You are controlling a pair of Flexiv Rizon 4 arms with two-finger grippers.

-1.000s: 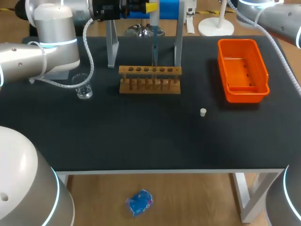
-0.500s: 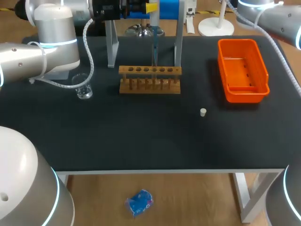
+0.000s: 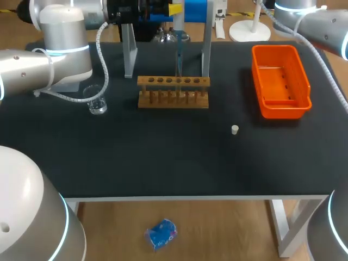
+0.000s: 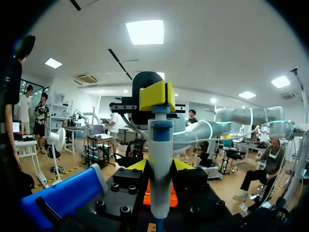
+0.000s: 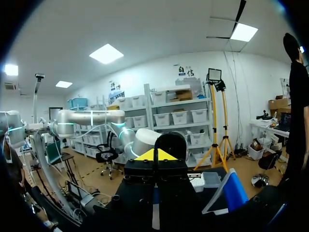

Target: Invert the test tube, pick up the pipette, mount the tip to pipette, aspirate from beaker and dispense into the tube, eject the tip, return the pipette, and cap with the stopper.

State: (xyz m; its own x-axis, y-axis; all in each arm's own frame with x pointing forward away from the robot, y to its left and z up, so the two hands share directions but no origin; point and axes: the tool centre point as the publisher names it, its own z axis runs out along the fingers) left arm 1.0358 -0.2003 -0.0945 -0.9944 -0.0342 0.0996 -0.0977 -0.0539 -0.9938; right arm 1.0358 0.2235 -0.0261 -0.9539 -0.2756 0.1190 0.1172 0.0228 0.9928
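My left gripper (image 3: 175, 10) is at the table's back edge, shut on the white and blue pipette (image 3: 178, 33), which hangs upright. Its thin lower end points down just behind the wooden test tube rack (image 3: 173, 91). In the left wrist view the pipette (image 4: 160, 159) stands between the yellow tips of the left gripper (image 4: 161, 166). I cannot make out a tube in the rack. A glass beaker (image 3: 98, 103) stands left of the rack. The small white stopper (image 3: 235, 129) lies right of centre. My right arm (image 3: 312, 19) is at the back right; the right gripper (image 5: 154, 155) is shut and empty.
An orange bin (image 3: 302, 81) sits at the right side of the table. Two grey posts of a stand (image 3: 129, 54) rise behind the rack, with a blue box (image 3: 196, 11) at the back edge. My left arm's elbow (image 3: 60, 49) hangs over the back left corner.
The right arm at the back right has shifted slightly. The left gripper and pipette have not moved.
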